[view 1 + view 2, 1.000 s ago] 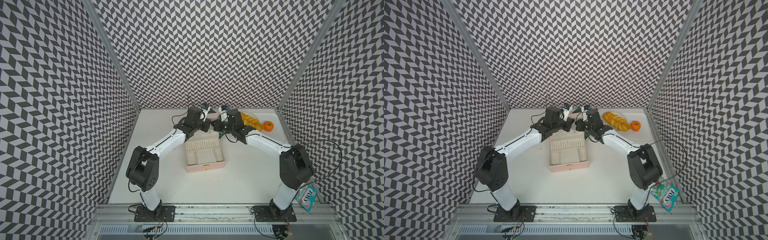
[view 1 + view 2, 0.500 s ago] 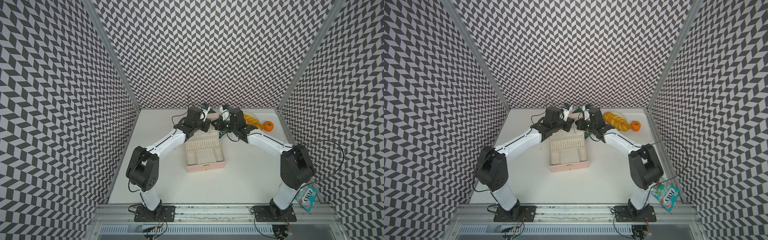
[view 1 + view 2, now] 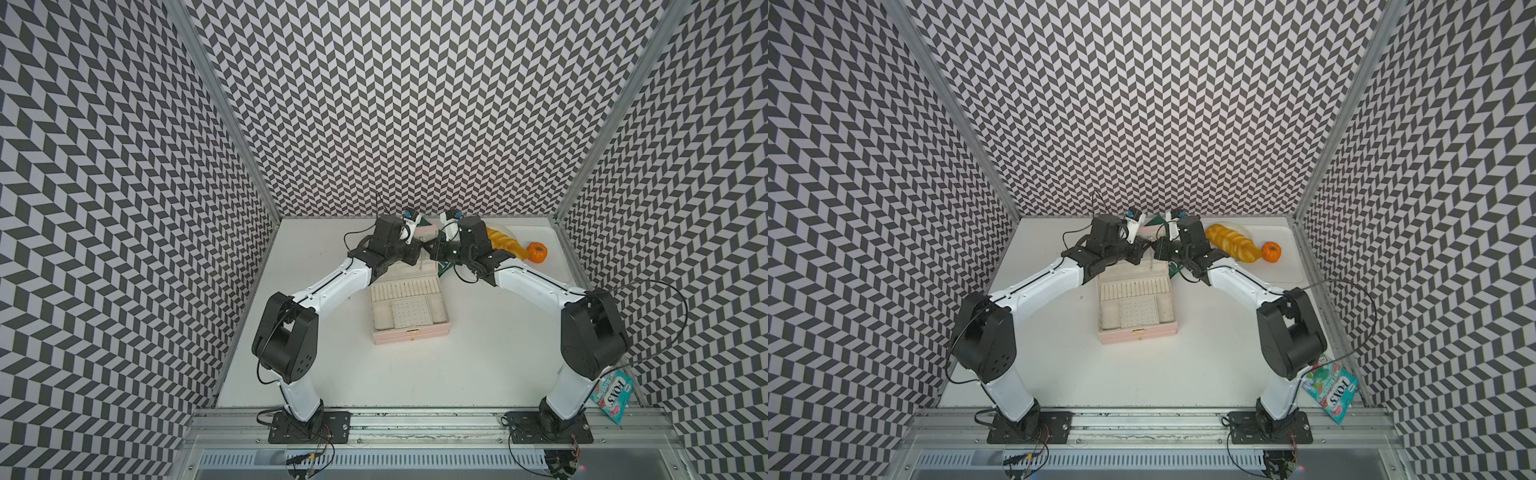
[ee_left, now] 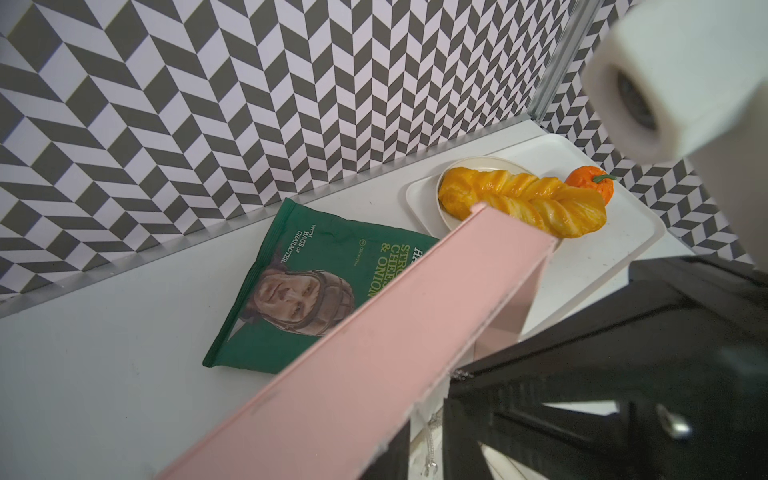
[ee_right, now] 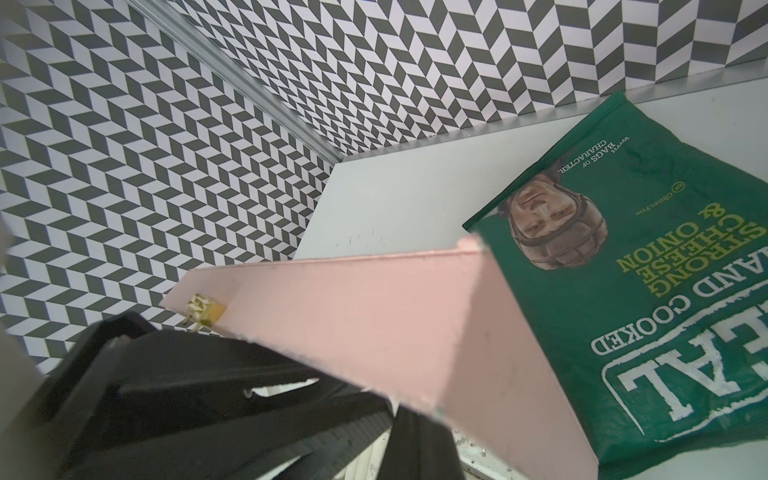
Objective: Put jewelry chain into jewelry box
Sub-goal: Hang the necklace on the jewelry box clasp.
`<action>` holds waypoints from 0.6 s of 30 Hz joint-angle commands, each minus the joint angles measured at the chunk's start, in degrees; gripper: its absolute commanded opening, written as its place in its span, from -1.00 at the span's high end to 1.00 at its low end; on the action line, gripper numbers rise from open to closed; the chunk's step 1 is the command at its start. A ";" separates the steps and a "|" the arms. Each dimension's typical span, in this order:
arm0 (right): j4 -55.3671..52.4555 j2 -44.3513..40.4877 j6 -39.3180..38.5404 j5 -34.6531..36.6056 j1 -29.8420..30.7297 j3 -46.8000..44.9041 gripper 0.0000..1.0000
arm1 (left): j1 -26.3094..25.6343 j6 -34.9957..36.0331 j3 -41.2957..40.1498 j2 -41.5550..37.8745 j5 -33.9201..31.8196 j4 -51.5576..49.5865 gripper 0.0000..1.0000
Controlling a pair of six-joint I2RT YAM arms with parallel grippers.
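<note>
Table (image 3: 332, 353): white, fenced in by zigzag-patterned walls.
Jewelry box (image 3: 409, 332): pale pink, lying open mid-table, with its lid (image 4: 374, 353) standing up along the far side.
Tray (image 4: 602, 257): far right corner, carrying a plate with a twisted loaf (image 4: 523, 199) and a little orange pumpkin (image 4: 588, 187).
Crisp bag (image 4: 316, 270): green, flat on the table behind the lid.
Right gripper (image 4: 457, 376): at the lid's top edge, pinched tight on the chain's upper end.
Left gripper (image 3: 1142, 248): just beside it at the same edge; how far open, I cannot tell.
Jewelry chain (image 4: 431, 436): dangling down by the lid's inner face, over the box.
</note>
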 commanded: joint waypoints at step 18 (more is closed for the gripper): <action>3.05 0.90 -2.27 4.11 1.16 -2.10 0.93 | 0.66 -1.12 -1.85 -3.49 -0.84 1.15 0.52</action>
